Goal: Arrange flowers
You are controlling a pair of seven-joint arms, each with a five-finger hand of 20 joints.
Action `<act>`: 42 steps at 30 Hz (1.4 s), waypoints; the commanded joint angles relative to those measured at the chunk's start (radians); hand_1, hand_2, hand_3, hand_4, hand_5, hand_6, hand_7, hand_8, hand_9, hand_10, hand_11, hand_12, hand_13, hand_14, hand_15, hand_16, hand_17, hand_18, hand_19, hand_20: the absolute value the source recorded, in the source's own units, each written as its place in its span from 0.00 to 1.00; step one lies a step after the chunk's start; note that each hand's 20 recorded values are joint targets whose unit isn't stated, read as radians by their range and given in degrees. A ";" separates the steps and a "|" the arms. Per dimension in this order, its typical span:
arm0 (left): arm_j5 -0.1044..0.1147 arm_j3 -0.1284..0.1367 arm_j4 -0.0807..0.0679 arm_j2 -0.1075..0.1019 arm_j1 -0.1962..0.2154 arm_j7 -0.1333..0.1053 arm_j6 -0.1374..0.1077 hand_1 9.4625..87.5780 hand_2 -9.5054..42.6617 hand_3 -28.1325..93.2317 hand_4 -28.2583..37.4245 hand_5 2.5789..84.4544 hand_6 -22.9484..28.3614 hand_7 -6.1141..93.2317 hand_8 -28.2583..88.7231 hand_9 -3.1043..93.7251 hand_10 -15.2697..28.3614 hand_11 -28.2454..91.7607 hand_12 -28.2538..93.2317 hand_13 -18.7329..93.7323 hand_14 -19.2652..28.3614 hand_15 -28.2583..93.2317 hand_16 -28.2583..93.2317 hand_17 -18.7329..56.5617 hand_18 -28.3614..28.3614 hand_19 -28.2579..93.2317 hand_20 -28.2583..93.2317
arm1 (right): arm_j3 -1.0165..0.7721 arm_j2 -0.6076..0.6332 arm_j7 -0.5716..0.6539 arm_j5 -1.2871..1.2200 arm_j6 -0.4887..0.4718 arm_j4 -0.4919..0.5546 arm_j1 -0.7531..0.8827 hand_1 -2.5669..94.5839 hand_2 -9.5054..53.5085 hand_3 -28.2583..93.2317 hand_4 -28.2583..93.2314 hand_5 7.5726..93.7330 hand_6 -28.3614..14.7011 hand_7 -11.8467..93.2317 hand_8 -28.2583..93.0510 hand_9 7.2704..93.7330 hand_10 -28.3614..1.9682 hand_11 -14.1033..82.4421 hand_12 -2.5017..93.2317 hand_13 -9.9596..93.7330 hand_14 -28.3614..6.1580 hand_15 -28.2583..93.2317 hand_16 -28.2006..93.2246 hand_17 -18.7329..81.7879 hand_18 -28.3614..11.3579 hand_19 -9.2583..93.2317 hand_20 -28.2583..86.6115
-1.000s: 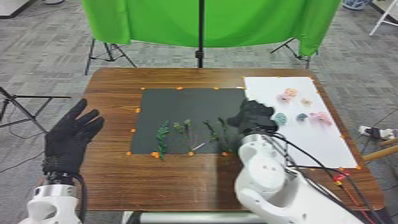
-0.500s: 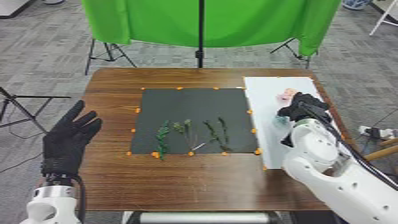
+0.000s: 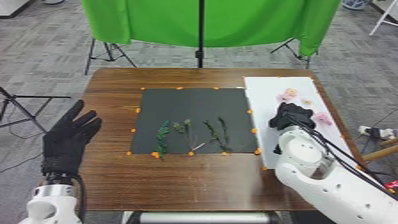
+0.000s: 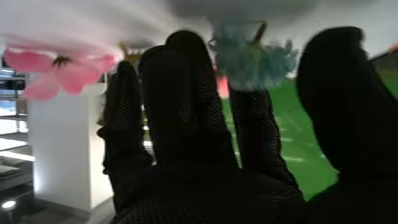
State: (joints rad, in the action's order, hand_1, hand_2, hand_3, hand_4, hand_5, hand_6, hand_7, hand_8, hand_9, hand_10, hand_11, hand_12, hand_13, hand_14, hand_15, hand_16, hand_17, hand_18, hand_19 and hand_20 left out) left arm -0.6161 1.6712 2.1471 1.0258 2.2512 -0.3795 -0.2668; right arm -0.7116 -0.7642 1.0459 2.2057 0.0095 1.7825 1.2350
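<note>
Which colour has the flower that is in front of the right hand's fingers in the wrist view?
Pale blue-green flower; best seen in the right wrist view.

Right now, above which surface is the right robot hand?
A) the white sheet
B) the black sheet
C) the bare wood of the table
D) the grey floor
A: in the head view, the right robot hand is above the white sheet, with the large pink flower just to its right.
</note>
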 commanded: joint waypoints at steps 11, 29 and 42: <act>-0.013 0.015 -0.004 0.018 0.011 0.017 0.013 0.17 0.29 0.90 0.01 0.41 0.62 0.14 0.18 0.38 0.82 0.44 0.32 0.35 0.99 0.71 0.14 0.14 1.00 0.71 0.23 | 0.069 0.010 -0.014 0.171 0.231 0.036 -0.033 0.67 0.00 0.72 0.00 0.93 0.73 0.29 0.25 1.00 0.84 0.36 0.40 0.88 0.70 0.73 0.45 0.47 0.18 0.84 0.51; -0.031 0.030 0.015 -0.030 -0.065 0.029 0.002 0.17 0.29 0.90 0.01 0.41 0.62 0.14 0.18 0.38 0.82 0.44 0.32 0.36 0.99 0.71 0.14 0.14 1.00 0.71 0.23 | 0.405 -0.532 -0.482 0.066 0.144 -0.115 -0.336 0.63 0.00 0.78 0.00 0.93 0.72 0.29 0.25 1.00 0.82 0.36 0.42 0.86 0.67 0.75 0.46 0.46 0.23 0.84 0.52; -0.068 -0.030 -0.043 -0.019 -0.204 0.155 0.056 0.17 0.29 0.90 0.01 0.41 0.62 0.14 0.18 0.38 0.82 0.44 0.32 0.36 0.99 0.71 0.14 0.14 1.00 0.71 0.23 | 0.492 -0.521 -0.439 0.038 0.031 -0.168 -0.315 0.62 0.00 0.76 0.00 0.90 0.76 0.29 0.23 0.97 0.78 0.42 0.41 0.82 0.65 0.80 0.44 0.42 0.23 0.81 0.54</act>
State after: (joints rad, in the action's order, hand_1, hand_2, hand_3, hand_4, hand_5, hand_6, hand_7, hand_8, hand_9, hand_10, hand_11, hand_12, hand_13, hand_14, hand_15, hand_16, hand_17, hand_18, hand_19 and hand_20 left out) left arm -0.7206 1.6256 2.0399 1.0143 2.0013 -0.1420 -0.1467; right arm -0.1885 -1.3094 0.6447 2.2078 0.1344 1.6349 0.8551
